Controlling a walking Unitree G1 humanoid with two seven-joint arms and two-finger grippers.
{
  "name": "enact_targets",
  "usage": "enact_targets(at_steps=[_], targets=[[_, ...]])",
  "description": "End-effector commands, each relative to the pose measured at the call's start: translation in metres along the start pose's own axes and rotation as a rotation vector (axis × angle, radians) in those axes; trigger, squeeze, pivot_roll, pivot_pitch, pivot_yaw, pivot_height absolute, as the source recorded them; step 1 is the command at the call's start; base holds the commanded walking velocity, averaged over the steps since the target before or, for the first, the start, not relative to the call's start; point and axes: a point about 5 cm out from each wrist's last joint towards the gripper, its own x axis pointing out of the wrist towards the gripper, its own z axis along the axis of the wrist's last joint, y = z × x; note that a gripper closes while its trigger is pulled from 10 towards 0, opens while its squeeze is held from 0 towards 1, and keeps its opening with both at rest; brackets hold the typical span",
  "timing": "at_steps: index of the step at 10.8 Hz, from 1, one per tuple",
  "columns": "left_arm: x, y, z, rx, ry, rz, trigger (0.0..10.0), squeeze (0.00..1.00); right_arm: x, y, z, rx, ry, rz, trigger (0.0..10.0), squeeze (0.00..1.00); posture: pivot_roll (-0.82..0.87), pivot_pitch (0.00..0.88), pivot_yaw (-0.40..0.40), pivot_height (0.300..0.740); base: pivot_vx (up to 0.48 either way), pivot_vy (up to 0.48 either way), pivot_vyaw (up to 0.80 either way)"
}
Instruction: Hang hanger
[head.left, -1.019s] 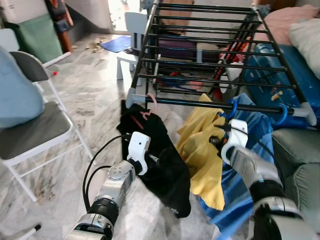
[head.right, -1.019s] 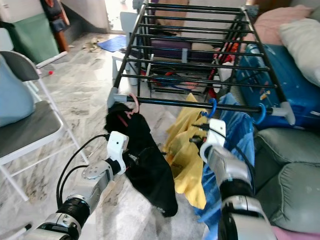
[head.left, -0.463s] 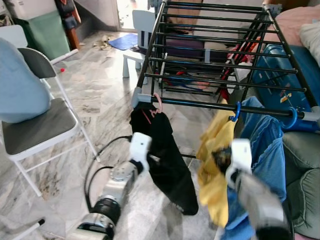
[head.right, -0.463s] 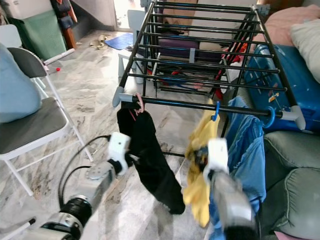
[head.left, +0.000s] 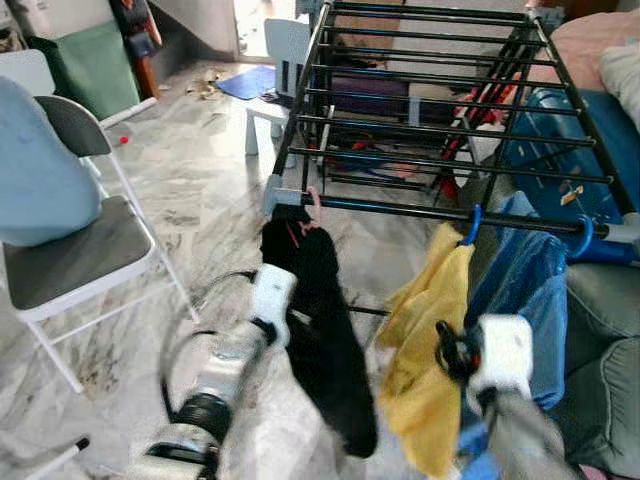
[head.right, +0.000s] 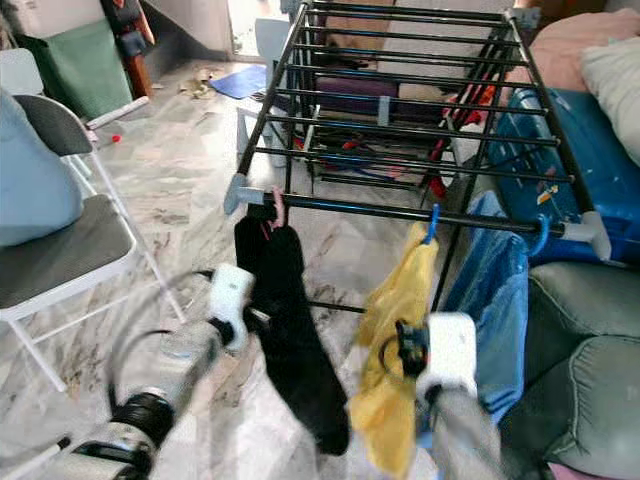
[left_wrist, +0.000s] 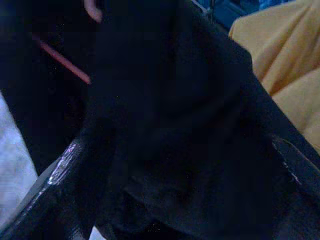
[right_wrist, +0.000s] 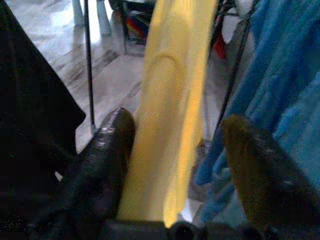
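Right gripper (right_wrist: 172, 150) spread wide around the yellow garment (head.left: 425, 350), left gripper (left_wrist: 175, 165) seemingly parted against black cloth (head.left: 325, 330).

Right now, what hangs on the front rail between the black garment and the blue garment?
The yellow garment on a blue hanger hook, between the black garment and the blue garment, in both eye views. Right gripper straddles its fabric.

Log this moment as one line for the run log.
left tool: at black garment | right tool: open around yellow garment | both hang on rack bar | blue garment beside
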Motion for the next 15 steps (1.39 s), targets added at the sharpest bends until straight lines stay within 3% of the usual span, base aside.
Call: enact_targets(at_steps=[1,2,3,4,5,6,9,15], targets=[[-0.001,-0.001,0.003,0.025,-0.016,-0.008,10.0,0.00,-0.004,0.003,0.007,0.008,-0.041,-0.016,10.0,1.00,0.00,0.000,-0.012,0.740,0.000,0.000,0.00],[-0.001,0.000,0.006,0.018,-0.032,-0.005,10.0,0.00,-0.008,0.008,0.006,0.045,-0.045,-0.023,10.0,1.00,0.01,0.000,-0.014,0.740,0.000,0.000,0.00],[-0.001,0.001,0.007,0.013,-0.038,0.002,10.0,0.00,-0.009,0.012,0.003,0.137,-0.022,-0.022,10.0,1.00,0.01,0.000,-0.015,0.740,0.000,0.000,0.00],[-0.001,0.000,0.006,0.011,-0.036,0.004,10.0,0.00,-0.006,0.012,0.006,0.129,-0.033,-0.020,10.0,1.00,0.01,0.000,-0.017,0.740,0.000,0.000,0.00],[-0.001,-0.002,0.007,0.024,-0.044,-0.001,10.0,0.00,-0.004,0.006,0.011,0.129,-0.058,-0.053,10.0,1.00,0.01,0.000,-0.019,0.740,0.000,0.000,0.00],[-0.002,-0.001,0.009,0.038,-0.050,0.004,10.0,0.00,-0.005,-0.007,0.020,0.199,-0.124,-0.140,10.0,1.00,0.02,0.000,-0.018,0.740,0.000,0.000,0.00],[-0.008,-0.003,0.018,0.130,-0.107,-0.023,10.0,0.00,-0.016,-0.013,0.017,0.186,-0.151,-0.192,10.0,1.00,0.01,0.000,-0.008,0.740,0.000,0.000,0.00],[-0.009,-0.004,0.019,0.136,-0.112,-0.027,10.0,0.00,-0.017,-0.013,0.015,0.187,-0.145,-0.193,10.0,1.00,0.01,0.000,-0.008,0.740,0.000,0.000,0.00]])
